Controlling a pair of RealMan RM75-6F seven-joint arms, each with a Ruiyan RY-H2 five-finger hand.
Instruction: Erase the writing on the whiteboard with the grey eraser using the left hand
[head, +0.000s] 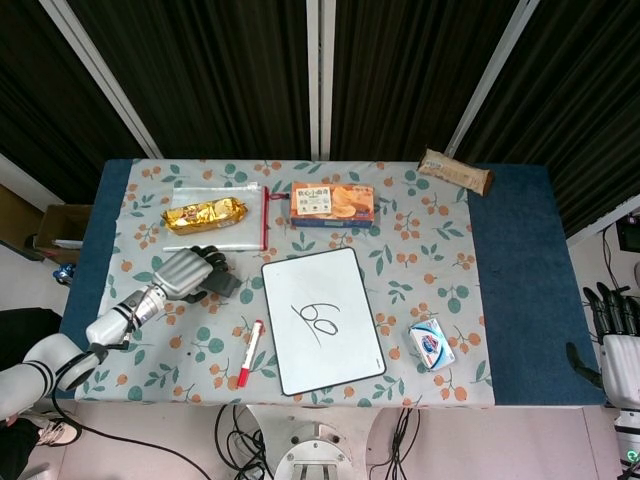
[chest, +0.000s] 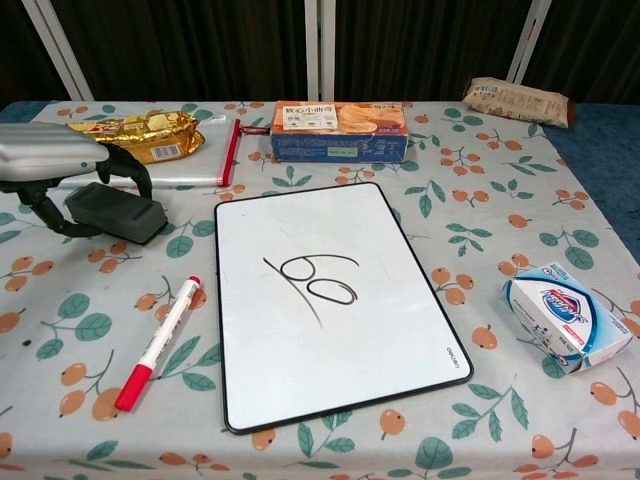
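Left hand (chest: 55, 165) over grey eraser (chest: 117, 212), fingers curled round, not squeezing yet. Grab firm, lift flat, rub whiteboard (chest: 330, 300) scribble.

Head looks down; chest nearer, both showing whiteboard (head: 322, 321).

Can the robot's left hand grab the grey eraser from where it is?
Probably yes. The left hand is right above the eraser, its fingers curling down around it, with nothing between them.

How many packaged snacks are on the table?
3: gold packet on a zip bag at the far left, biscuit box beyond the whiteboard, brown packet at the far right.
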